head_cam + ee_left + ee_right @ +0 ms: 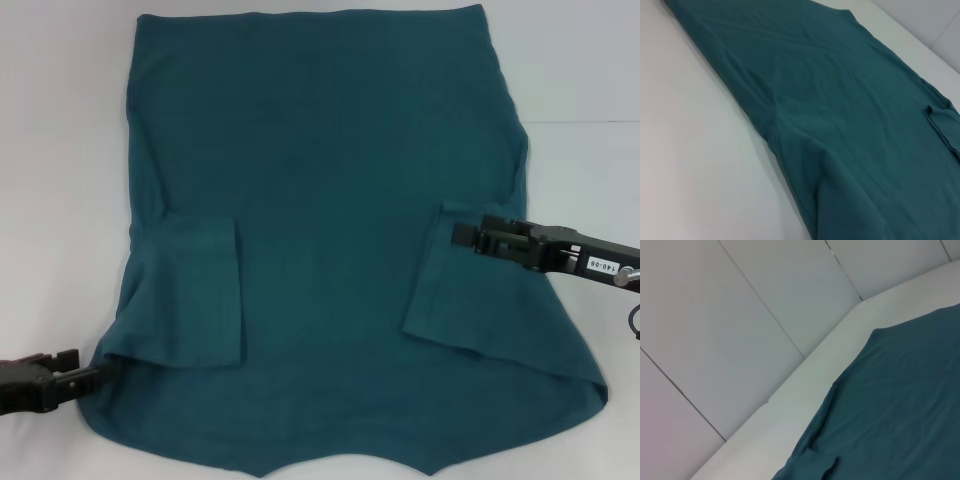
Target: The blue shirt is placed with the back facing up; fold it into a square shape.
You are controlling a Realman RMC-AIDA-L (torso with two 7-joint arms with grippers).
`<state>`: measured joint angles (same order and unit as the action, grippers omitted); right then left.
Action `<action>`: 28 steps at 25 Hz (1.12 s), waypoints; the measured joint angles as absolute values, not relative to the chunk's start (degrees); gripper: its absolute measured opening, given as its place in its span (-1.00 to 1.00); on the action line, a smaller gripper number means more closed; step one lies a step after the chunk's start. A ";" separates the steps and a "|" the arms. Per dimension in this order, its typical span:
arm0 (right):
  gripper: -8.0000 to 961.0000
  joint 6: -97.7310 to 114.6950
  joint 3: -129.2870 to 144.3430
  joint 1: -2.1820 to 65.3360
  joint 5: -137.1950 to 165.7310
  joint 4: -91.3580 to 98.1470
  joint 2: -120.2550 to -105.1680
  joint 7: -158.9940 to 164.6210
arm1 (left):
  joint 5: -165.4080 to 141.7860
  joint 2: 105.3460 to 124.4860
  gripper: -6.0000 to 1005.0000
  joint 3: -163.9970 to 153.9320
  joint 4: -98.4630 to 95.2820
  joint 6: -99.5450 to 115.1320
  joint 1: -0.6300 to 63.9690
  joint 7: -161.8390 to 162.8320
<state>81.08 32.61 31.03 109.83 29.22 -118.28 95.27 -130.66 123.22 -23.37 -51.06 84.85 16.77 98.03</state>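
The blue shirt (330,200) lies flat on the white table (60,150), plain side up, its hem at the far edge and its collar end nearest me. Both sleeves are folded inward onto the body: the left sleeve (195,290) and the right sleeve (450,290). My left gripper (92,376) sits low at the near left, its tip touching the shirt's shoulder edge. My right gripper (460,235) reaches in from the right over the upper corner of the right sleeve. The left wrist view shows the shirt (850,125) stretching away; the right wrist view shows the shirt (900,405) beside the table's rim.
Bare white tabletop (580,90) flanks the shirt on both sides. A pale panelled wall (740,315) stands behind the table's far edge. The shirt's near edge stays just inside the head view at the bottom.
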 joint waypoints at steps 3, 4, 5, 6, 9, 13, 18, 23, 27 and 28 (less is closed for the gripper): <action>0.91 81.11 32.61 31.03 109.71 29.26 -118.29 95.27 | -131.27 123.22 0.42 -23.48 -50.95 84.85 16.91 98.15; 0.91 81.08 32.61 31.05 109.69 29.27 -118.28 95.27 | -131.74 123.22 0.42 -23.51 -50.90 84.84 17.02 98.30; 0.91 81.05 32.61 31.07 109.69 29.27 -118.28 95.27 | -132.09 123.22 0.42 -23.53 -50.86 84.83 17.10 98.42; 0.91 81.03 32.61 31.09 109.68 29.27 -118.28 95.27 | -132.53 123.22 0.42 -23.55 -50.82 84.78 17.25 98.58; 0.91 81.01 32.61 31.28 109.66 29.27 -118.28 95.27 | -132.96 123.21 0.42 -23.58 -50.45 84.76 17.55 98.67; 0.91 80.94 32.61 31.54 109.70 29.27 -118.28 95.31 | -133.04 123.15 0.41 -23.57 -50.35 84.82 17.73 98.69; 0.91 80.86 32.61 31.55 109.78 29.41 -118.21 95.99 | -133.06 123.13 0.41 -24.08 -50.35 85.17 17.87 98.69; 0.91 80.86 32.61 31.60 109.81 29.48 -118.20 96.17 | -133.07 123.13 0.42 -25.51 -50.36 87.64 18.61 98.64; 0.91 80.86 32.61 31.66 109.86 29.40 -118.20 96.16 | -133.06 123.14 0.42 -27.66 -50.35 87.88 19.15 98.68; 0.91 80.86 32.61 31.64 109.86 29.38 -118.20 96.17 | -133.07 123.15 0.42 -27.89 -50.34 87.90 19.20 98.68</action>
<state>80.86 32.61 31.64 109.86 29.38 -118.20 96.17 -133.07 123.15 -27.89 -50.34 87.90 19.20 98.68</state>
